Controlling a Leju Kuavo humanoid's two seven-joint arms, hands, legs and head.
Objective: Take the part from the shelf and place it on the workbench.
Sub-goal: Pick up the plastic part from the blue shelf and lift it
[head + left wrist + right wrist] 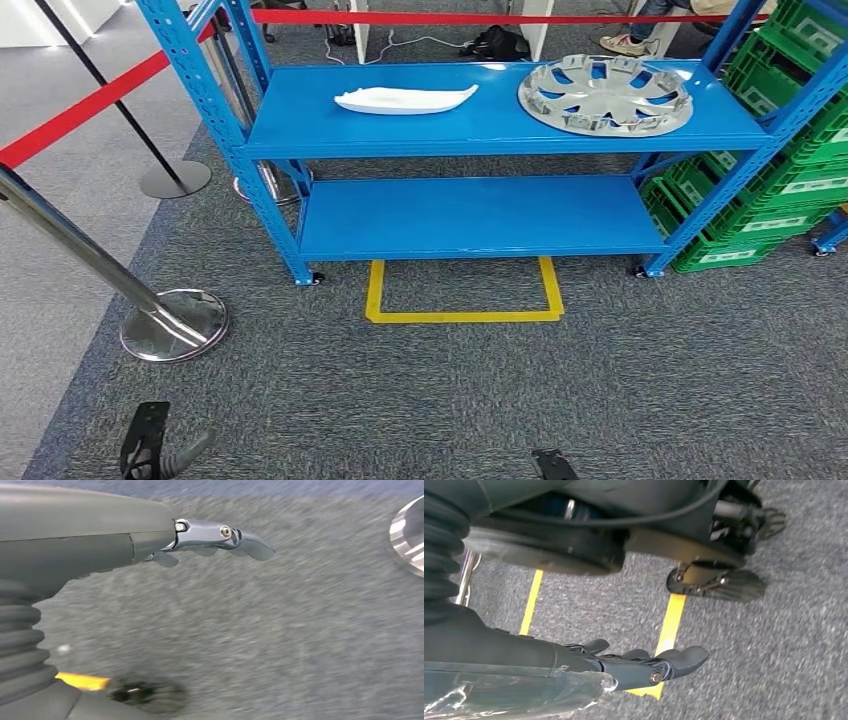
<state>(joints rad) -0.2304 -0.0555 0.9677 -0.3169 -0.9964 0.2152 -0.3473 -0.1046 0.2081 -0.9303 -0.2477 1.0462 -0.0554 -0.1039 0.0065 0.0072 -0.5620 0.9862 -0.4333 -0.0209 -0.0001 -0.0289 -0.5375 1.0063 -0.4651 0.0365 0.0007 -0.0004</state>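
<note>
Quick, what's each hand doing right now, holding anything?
Left hand: open, holding nothing, hanging over the carpet.
Right hand: open, holding nothing, hanging over the carpet.

Glossy silver hubcap [605, 95] and smooth white plastic part [405, 99] on painted blue metal shelf [480, 130]; rough grey carpet [450, 390] below.

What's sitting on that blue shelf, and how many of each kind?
White curved part: 1
Silver wheel cover: 1
Total: 2, both on the top shelf; nothing on the lower shelf.
</note>
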